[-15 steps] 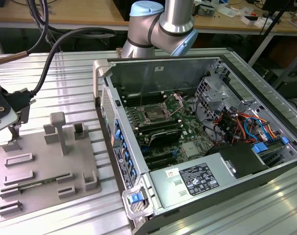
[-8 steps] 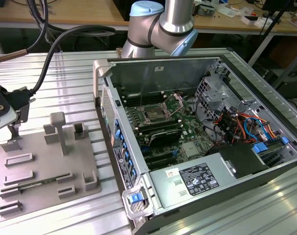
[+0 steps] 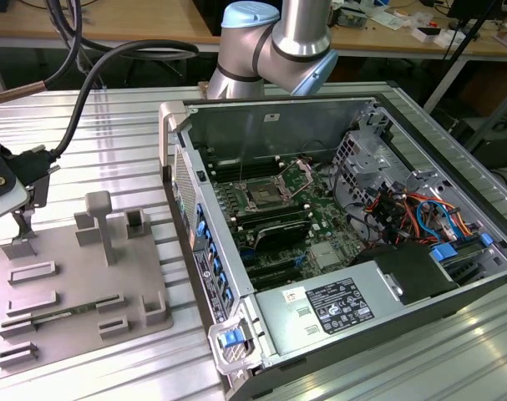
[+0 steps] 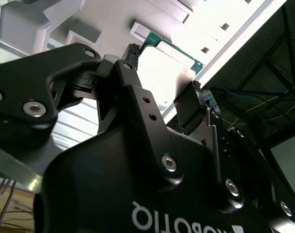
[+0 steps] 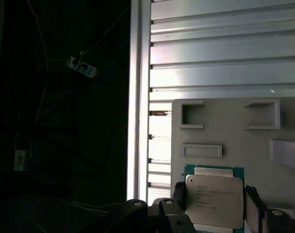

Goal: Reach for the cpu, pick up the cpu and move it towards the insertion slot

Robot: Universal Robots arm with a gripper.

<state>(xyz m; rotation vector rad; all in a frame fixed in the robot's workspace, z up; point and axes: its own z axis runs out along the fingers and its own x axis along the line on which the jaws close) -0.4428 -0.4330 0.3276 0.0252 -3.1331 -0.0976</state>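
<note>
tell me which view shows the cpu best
The first wrist view: the cpu faces the camera, silvery top and green rim plain. The second wrist view catches its green edge, the top washed out by glare. In the exterior view it is too small to tell.

Your ribbed silvery aluminium counter carried two things: a flat grey plastic tray with raised blocks, towards the exterior view's left, and just beside it an open grey metal computer case lying on its side.

grey tray, open computer case, ribbed metal table
</note>
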